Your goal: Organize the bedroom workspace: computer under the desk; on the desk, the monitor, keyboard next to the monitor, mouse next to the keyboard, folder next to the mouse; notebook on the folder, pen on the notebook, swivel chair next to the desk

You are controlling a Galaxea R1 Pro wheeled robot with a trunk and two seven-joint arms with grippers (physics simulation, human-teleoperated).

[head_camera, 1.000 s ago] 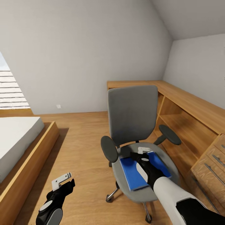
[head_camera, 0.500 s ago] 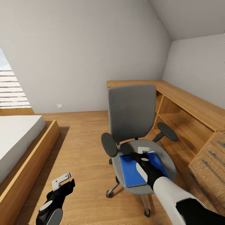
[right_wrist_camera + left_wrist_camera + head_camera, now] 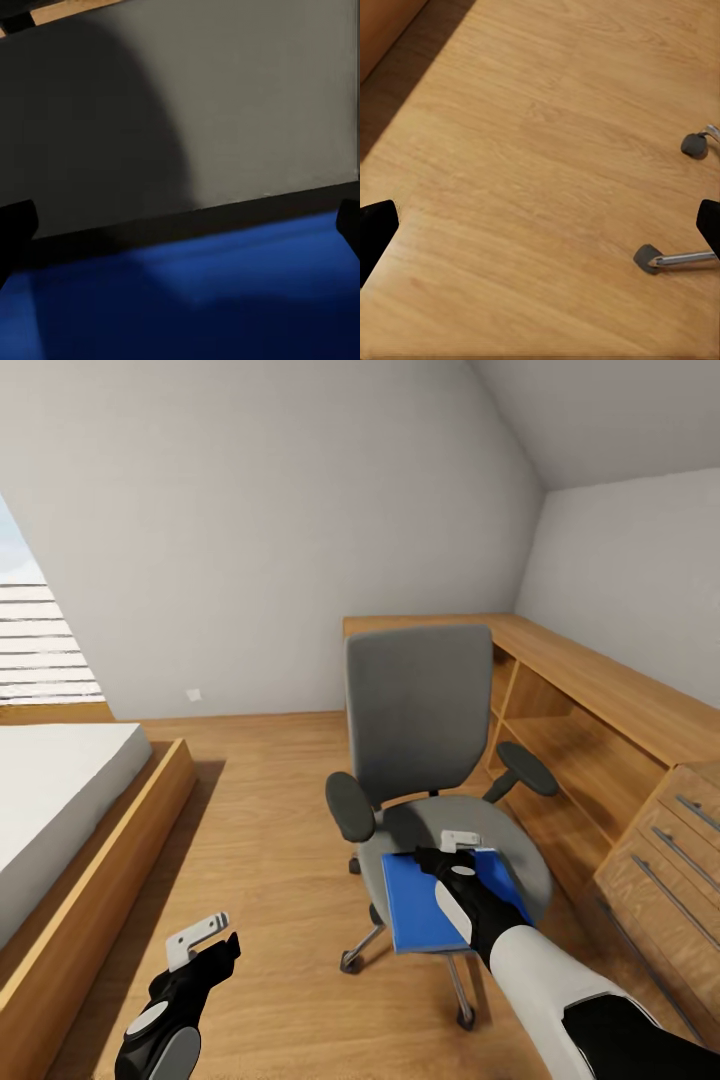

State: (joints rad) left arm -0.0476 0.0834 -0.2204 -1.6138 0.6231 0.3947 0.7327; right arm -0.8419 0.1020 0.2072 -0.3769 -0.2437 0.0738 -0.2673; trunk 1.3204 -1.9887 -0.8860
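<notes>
The right pincer (image 3: 458,844) is clamped on the flat bright blue folder (image 3: 425,910), over the grey padded swivel chair's (image 3: 420,710) seat. The left pincer (image 3: 196,938) hangs with fingers apart above the light wood plank floor (image 3: 270,840), beside the chair.

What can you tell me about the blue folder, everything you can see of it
The folder is a flat, bright blue rectangle, stiff and smooth by its look. Its front part juts out past the front edge of the swivel chair seat, over the floor. The right hand is at its far edge; the head view cannot settle whether the folder is gripped or lifted clear. The right wrist view shows blue against the grey seat.
</notes>
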